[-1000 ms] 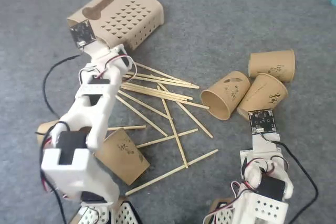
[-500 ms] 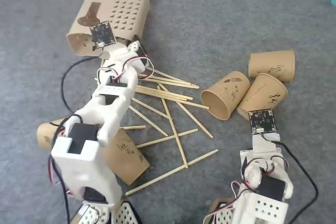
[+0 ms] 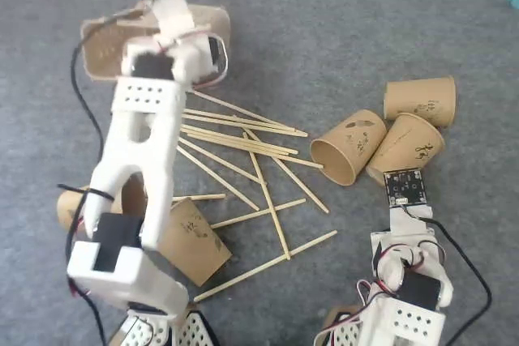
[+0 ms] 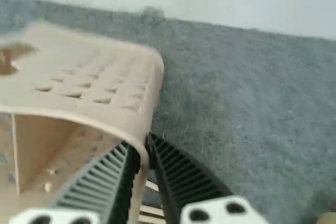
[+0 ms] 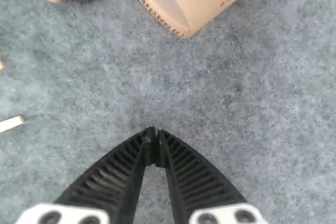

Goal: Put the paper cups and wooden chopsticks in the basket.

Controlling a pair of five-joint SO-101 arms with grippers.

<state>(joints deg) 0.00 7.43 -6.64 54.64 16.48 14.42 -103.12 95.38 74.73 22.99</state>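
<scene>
At the left edge of the high view a cup (image 3: 68,205) lies on its side on the grey tabletop (image 3: 365,46), half hidden behind the left arm (image 3: 142,143). The arm stretches up to the basket (image 3: 96,48) in the upper left corner and covers most of it. From above the grip is hidden under the wrist. The left wrist view shows it plainly: the left fingers (image 4: 100,182) pinch the basket (image 4: 79,93) by its rim, with the wall caught between them, a perforated side up and the open mouth toward the camera.

Lower left of centre lies a second cup (image 3: 193,242), looking flattened. The chopsticks (image 3: 243,142) are scattered loose across the middle. A few ends also show just past the left fingers, at the bottom of the left wrist view.

Right of centre three cups lie on their sides, packed close: one (image 3: 349,146) with its mouth toward the chopsticks, one (image 3: 405,145) just beside it, and one (image 3: 420,100) above.

The right arm (image 3: 405,281) sits at the lower right. In its wrist view the right fingers (image 5: 115,171) are pressed together with nothing between them, over bare tabletop, near a cup mouth (image 5: 157,1).
</scene>
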